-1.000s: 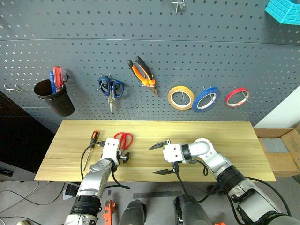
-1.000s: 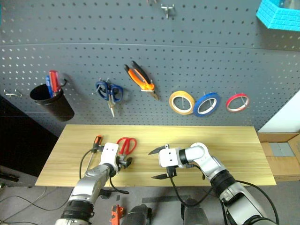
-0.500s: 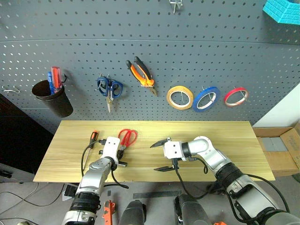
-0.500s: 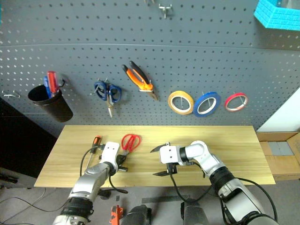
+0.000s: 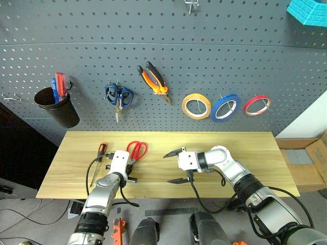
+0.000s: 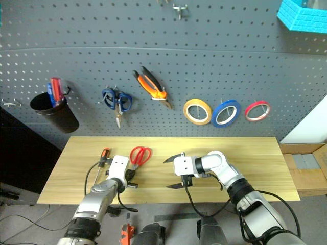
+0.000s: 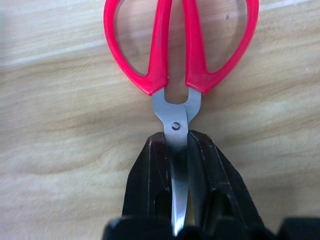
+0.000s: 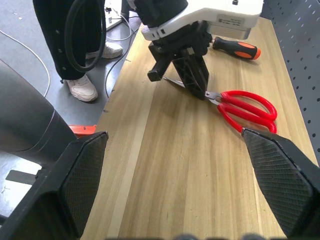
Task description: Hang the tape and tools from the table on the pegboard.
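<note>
The red-handled scissors (image 5: 137, 149) lie flat on the pale wooden table (image 5: 240, 148), at its left. My left gripper (image 7: 178, 142) is shut on their blades just below the pivot, handles pointing towards the pegboard (image 5: 230, 56). To their left lies the orange-handled screwdriver (image 5: 102, 149). My right gripper (image 5: 173, 167) hovers open over the table's middle, pointing left towards the scissors (image 8: 247, 110), nothing between its fingers. The orange-and-black pliers (image 5: 155, 81) and the yellow tape (image 5: 196, 106) hang on the pegboard.
Blue-handled scissors (image 5: 120, 95), a blue tape ring (image 5: 225, 107) and a red tape ring (image 5: 257, 104) hang on the board. A black cup (image 5: 56, 104) at its left holds red and blue screwdrivers. A person's shoes (image 8: 82, 87) stand beside the table.
My left gripper has closed on the scissors' blades; a second ago its fingers stood open around them. The right arm has stayed about where it was.
</note>
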`<state>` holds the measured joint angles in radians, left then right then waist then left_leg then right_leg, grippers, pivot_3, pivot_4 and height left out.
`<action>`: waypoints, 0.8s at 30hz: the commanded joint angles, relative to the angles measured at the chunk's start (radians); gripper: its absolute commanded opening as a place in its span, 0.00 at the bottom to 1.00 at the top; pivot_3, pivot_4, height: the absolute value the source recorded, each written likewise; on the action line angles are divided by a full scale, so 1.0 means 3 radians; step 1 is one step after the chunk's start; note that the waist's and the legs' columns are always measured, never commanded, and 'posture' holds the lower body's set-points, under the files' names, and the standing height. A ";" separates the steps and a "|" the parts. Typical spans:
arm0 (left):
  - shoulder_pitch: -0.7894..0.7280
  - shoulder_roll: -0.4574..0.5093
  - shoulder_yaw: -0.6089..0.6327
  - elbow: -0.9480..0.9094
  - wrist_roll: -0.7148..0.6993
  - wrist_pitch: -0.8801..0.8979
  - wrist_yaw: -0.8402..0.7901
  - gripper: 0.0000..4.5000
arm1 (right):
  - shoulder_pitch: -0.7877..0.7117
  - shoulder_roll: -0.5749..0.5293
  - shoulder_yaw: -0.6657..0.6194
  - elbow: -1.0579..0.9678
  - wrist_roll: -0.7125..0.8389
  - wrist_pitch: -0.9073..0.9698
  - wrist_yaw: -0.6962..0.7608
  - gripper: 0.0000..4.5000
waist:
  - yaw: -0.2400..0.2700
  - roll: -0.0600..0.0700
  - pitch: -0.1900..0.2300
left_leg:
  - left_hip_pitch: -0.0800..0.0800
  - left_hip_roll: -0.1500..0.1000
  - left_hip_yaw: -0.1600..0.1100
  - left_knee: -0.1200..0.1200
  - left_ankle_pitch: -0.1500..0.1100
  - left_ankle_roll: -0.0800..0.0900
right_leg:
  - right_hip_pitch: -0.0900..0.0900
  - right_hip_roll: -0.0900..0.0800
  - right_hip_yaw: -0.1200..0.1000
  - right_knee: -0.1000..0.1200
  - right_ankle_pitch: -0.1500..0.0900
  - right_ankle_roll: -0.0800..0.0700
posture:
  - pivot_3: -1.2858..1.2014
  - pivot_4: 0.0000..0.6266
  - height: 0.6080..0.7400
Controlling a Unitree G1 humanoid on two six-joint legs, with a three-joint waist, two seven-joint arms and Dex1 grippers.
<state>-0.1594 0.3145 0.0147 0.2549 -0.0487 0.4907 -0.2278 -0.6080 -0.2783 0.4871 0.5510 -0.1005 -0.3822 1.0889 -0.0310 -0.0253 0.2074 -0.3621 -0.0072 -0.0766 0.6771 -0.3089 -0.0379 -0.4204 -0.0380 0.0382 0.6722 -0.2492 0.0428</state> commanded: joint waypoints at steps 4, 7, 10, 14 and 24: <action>0.0592 0.0126 -0.0039 -0.1057 0.0078 -0.0245 -0.0099 0.04 | 0.0141 0.0010 -0.0349 -0.0569 0.0446 0.0513 -0.0022 1.00 | 0.0010 -0.0001 -0.0001 | -0.0006 0.0002 -0.0002 -0.0002 0.0000 -0.0002 | -0.0004 -0.0002 0.0000 -0.0007 0.0000 0.0000 | 0.53 0.23 1.00; 0.0932 0.0267 -0.0091 -0.1582 0.0202 -0.0402 -0.0150 0.04 | 0.0264 0.0025 -0.0549 -0.0927 0.0770 0.1042 -0.0051 1.00 | 0.0028 -0.0003 -0.0008 | -0.0010 0.0004 -0.0008 -0.0007 0.0000 -0.0003 | -0.0001 -0.0003 0.0000 -0.0023 0.0001 -0.0001 | 0.54 0.20 1.00; 0.1273 0.0395 -0.0136 -0.2140 0.0485 -0.0604 -0.0048 0.04 | 0.0363 0.0030 -0.0744 -0.1299 0.1074 0.1510 -0.0128 1.00 | 0.0051 -0.0004 -0.0019 | -0.0014 0.0003 -0.0009 -0.0012 -0.0002 -0.0005 | -0.0001 -0.0006 0.0004 -0.0032 0.0001 -0.0001 | 0.55 0.17 1.00; 0.1513 0.0483 -0.0208 -0.2595 0.0886 -0.0856 0.0094 0.04 | 0.0450 0.0051 -0.0858 -0.1672 0.1331 0.1873 -0.0185 1.00 | 0.0107 0.0000 -0.0074 | -0.0013 0.0002 -0.0005 -0.0033 -0.0002 -0.0005 | -0.0003 -0.0006 0.0003 -0.0046 0.0001 -0.0001 | 0.55 0.13 1.00; 0.0974 0.0421 0.0237 -0.2594 0.0991 -0.0977 0.0268 0.04 | 0.0353 0.0274 -0.0881 -0.1798 0.1385 0.1923 -0.0482 1.00 | 0.0155 -0.0004 -0.0232 | -0.0004 -0.0002 0.0005 -0.0042 -0.0001 -0.0004 | 0.0000 0.0012 -0.0005 -0.0044 0.0001 0.0000 | 0.55 0.06 1.00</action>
<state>0.1578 0.4437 0.0456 -0.5029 0.2579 0.2097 -0.1648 -0.4795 -0.2047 0.2297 0.0295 0.3142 0.2230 0.9532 0.0154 -0.0265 0.1376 -0.3632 -0.0080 -0.0748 0.6646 -0.3091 -0.0392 -0.4204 -0.0338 0.0369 0.6591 -0.2487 0.0427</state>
